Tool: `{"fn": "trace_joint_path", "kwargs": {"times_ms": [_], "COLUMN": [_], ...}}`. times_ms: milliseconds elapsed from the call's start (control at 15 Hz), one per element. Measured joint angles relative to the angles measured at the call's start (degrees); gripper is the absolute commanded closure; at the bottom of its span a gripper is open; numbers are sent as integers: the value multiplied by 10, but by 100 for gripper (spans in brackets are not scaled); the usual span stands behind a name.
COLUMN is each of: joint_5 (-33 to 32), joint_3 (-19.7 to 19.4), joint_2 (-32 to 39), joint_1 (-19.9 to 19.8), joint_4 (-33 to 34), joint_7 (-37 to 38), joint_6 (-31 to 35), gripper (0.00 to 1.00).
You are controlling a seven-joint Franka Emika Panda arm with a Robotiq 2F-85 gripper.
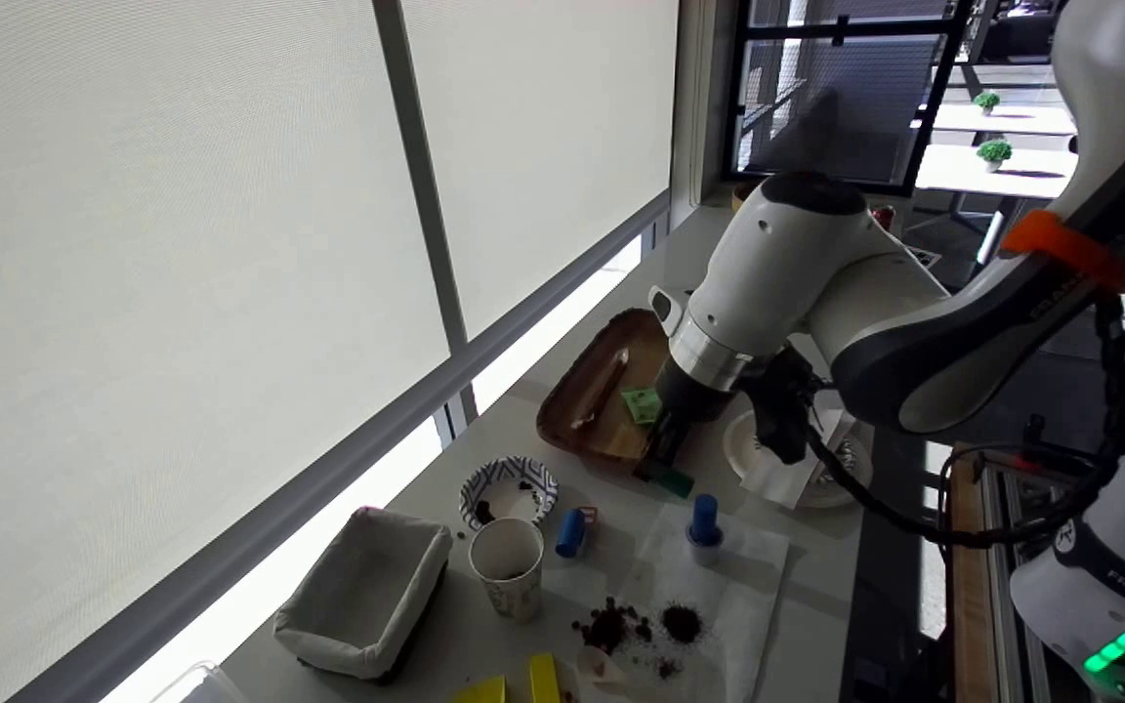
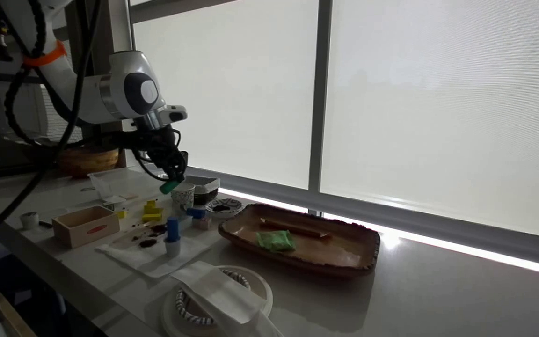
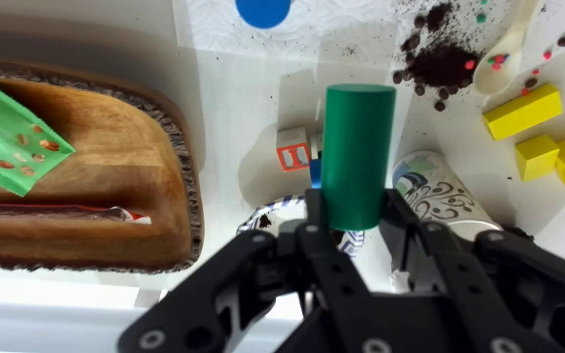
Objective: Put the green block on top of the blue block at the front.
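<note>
The green block [image 3: 358, 142] is a cylinder held between the fingers of my gripper [image 3: 351, 208], which is shut on it near one end. The green block also shows in both exterior views [image 1: 672, 479] [image 2: 169, 187], held tilted in the air above the table by the gripper [image 1: 650, 465] [image 2: 179, 179]. The blue block [image 1: 705, 517] stands upright on or in a small white cup [image 1: 705, 553] on a paper towel. It also shows in an exterior view [image 2: 172, 229]. In the wrist view only the round top of the blue block [image 3: 264, 11] shows, at the top edge, apart from the green block.
Another blue cylinder [image 1: 571, 533] lies on its side by a small red-marked block [image 2: 202, 223]. A wooden tray [image 2: 339, 257], a patterned bowl [image 1: 545, 488], a paper cup [image 1: 509, 586], a lined basket [image 1: 357, 586], yellow blocks [image 3: 523, 113] and a napkin-covered plate [image 2: 262, 285] stand around.
</note>
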Motion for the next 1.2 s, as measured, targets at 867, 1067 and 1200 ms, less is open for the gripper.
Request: {"fn": "trace_joint_path", "kwargs": {"times_ms": [867,1067,1200], "joint_5": [-355,-413,-425], "joint_3": [106,141,155], "joint_2": [-96,-91,-89], "joint_1": [-202,-274,-304], "joint_4": [-34,-34,-34], "joint_7": [229,217,207], "joint_6": [331,407,436], "gripper": [92,92,67]}}
